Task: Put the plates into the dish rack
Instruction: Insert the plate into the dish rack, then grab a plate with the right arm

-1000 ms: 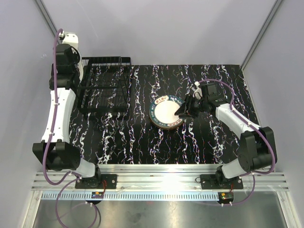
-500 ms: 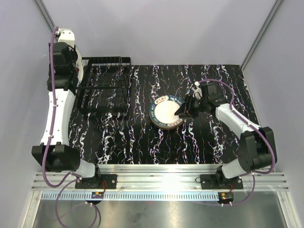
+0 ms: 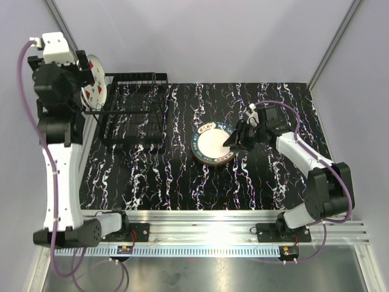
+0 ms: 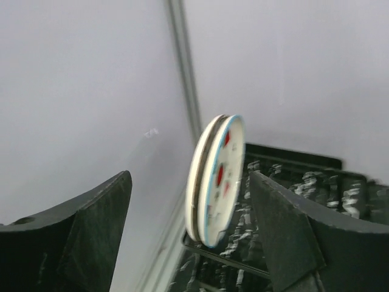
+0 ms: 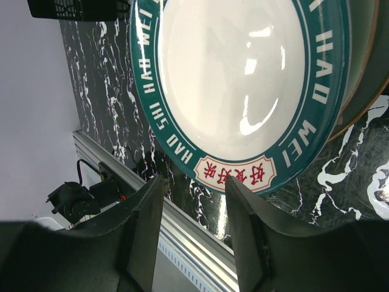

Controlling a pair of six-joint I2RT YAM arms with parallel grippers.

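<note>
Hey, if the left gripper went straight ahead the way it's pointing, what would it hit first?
Probably the red-spotted plate standing on edge in the dish rack. It sits dead ahead of the open left gripper, though depth is unclear.

The dish rack [image 3: 135, 112] fills the table's [image 3: 182, 182] far-left corner. A red-spotted plate [image 3: 92, 90] stands upright at its left end, hard by the side wall. The slots to its right are free. The plate stack [image 3: 211, 145] blocks the centre, with the right gripper [image 3: 233, 145] at its right rim.
</note>
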